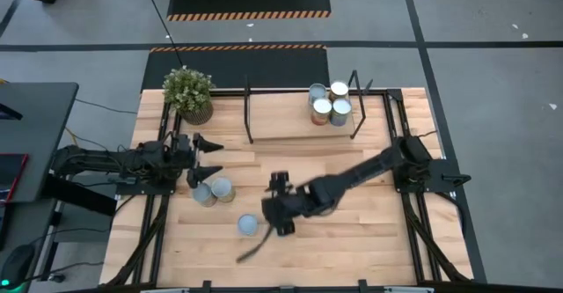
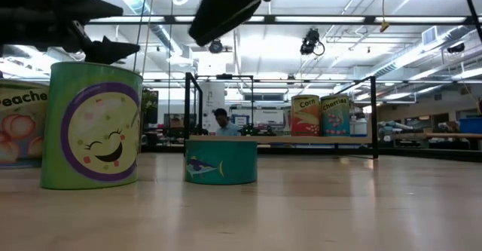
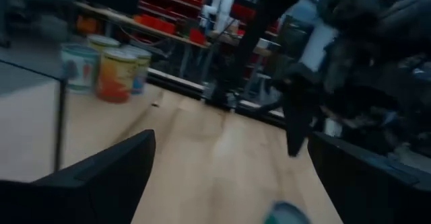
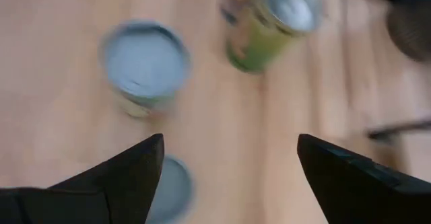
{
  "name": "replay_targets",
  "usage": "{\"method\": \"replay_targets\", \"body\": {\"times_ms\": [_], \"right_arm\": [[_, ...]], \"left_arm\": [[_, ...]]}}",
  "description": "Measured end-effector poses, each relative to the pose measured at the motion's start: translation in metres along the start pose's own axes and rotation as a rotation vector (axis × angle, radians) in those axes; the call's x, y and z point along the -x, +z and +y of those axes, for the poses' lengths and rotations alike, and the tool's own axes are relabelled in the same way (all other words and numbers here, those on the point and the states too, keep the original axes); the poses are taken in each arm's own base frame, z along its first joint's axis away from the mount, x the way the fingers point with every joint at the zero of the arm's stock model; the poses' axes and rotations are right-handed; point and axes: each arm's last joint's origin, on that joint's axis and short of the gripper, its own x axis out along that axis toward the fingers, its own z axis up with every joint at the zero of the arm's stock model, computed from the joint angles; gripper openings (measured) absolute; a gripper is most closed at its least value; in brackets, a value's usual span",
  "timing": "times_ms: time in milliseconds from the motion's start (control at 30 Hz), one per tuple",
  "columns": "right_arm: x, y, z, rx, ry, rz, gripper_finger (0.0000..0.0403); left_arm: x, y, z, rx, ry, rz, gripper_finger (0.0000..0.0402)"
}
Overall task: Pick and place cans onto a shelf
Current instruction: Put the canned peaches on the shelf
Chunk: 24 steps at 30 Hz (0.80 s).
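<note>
Grey floor [image 1: 493,29] carried striped hazard mats [image 1: 248,14]; ceiling strip lights [image 2: 392,19] glowed; red shelving [image 3: 182,2] stood behind.

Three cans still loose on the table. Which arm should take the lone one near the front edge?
Probably the right. The right gripper, open and empty, hovers beside that can. The left gripper, also open, is nearer the two other cans.

readable labels, low view only
"corn" on the orange can [image 2: 304,115] and "cherries" on the teal can [image 2: 335,115], both on the shelf [image 2: 316,139]; "peache", cut off, on the can [image 2: 21,123] at 9 o'clock.
</note>
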Motion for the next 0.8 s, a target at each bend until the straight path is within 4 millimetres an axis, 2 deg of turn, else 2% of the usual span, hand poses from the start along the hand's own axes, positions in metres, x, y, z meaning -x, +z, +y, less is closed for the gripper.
{"method": "replay_targets", "body": {"times_ms": [100,267,533,800], "right_arm": [[-0.008,-0.007,0.016,0.001,0.030,-0.071,0.0348],[-0.017,-0.011,0.023,-0.010,0.149,-0.164,0.0348],[-0.030,-0.024,0.021,0.003,0.144,-0.186,0.0363],[-0.042,-0.036,0.011,-0.090,0.180,-0.155,0.0391]], "left_arm": [[0.000,-0.001,-0.002,0.025,-0.069,0.025,0.0396],[0.001,-0.002,-0.006,0.031,-0.161,0.062,0.0396],[0.000,-0.008,-0.016,0.010,-0.184,0.143,0.0396],[-0.010,-0.004,-0.036,-0.097,-0.226,0.318,0.0396]]}}
